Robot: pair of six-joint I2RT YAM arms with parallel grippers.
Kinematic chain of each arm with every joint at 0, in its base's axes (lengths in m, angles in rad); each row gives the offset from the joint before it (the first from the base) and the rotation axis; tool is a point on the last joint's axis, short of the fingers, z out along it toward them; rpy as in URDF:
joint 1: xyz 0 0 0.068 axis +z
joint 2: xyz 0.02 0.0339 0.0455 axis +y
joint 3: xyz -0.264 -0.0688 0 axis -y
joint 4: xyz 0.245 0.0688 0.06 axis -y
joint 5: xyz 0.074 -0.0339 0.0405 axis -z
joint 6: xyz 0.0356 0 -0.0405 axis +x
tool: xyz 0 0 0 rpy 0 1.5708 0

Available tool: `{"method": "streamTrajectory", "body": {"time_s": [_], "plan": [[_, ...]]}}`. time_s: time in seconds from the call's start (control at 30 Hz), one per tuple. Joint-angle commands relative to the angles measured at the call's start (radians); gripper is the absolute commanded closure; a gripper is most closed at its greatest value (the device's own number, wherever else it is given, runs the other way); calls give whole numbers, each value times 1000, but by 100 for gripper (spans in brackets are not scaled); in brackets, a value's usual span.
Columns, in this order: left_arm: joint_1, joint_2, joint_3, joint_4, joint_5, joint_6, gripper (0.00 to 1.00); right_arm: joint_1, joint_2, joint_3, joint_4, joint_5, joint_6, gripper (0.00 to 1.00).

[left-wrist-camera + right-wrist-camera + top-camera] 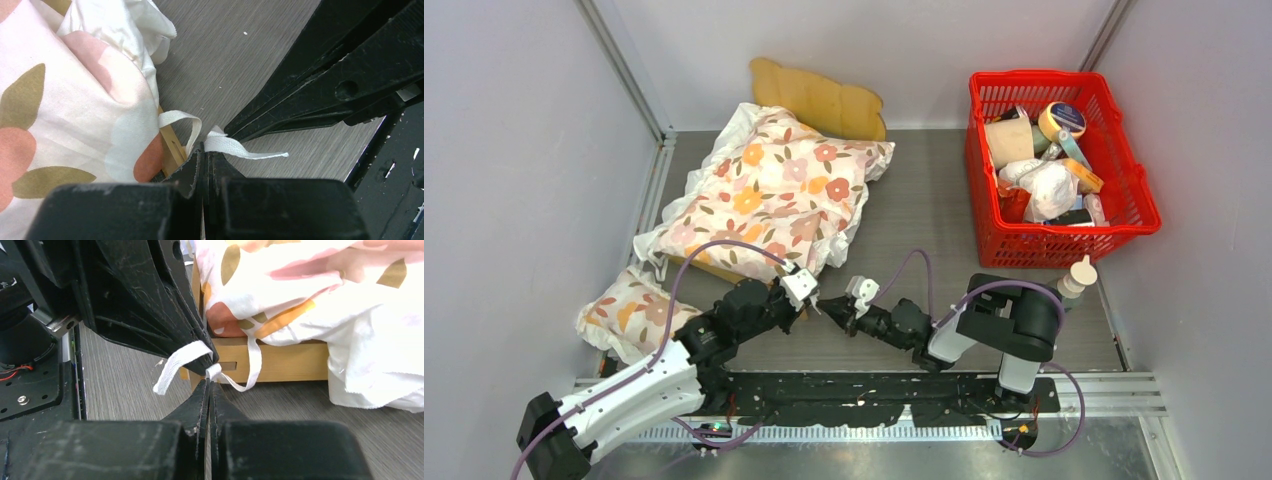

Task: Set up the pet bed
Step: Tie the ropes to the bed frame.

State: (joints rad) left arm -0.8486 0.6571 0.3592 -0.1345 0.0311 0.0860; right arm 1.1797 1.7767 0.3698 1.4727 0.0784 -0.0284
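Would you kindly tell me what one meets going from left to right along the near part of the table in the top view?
small floral pillow → left hand → right hand → white-capped bottle

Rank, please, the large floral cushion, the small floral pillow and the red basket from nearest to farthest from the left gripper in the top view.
1. Large floral cushion, just behind the left gripper.
2. Small floral pillow, off to its left.
3. Red basket, far back right.
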Motion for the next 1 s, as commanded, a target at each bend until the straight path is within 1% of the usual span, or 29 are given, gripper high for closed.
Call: {"method": "streamTrajectory", "body": {"time_s": [0.0, 0.1, 0.2, 0.4, 0.73, 0.97], "plan": [[-3, -9, 11, 111, 46, 1, 100, -15, -28, 29, 145, -51, -51, 95], [-3, -8, 10, 113, 47, -2, 100, -29, -34, 31, 146, -58, -60, 95], [-3, -12, 8, 113, 48, -2, 100, -51, -36, 38, 145, -124, -67, 95], [-3, -35, -6, 120, 63, -6, 100, -70, -62, 41, 146, -179, -81, 95], [-3, -92, -53, 153, 66, -20, 100, -72, -85, 52, 146, -223, -90, 95], [-3, -82, -48, 150, 67, -21, 100, -72, -90, 64, 144, -252, -81, 95]]}}
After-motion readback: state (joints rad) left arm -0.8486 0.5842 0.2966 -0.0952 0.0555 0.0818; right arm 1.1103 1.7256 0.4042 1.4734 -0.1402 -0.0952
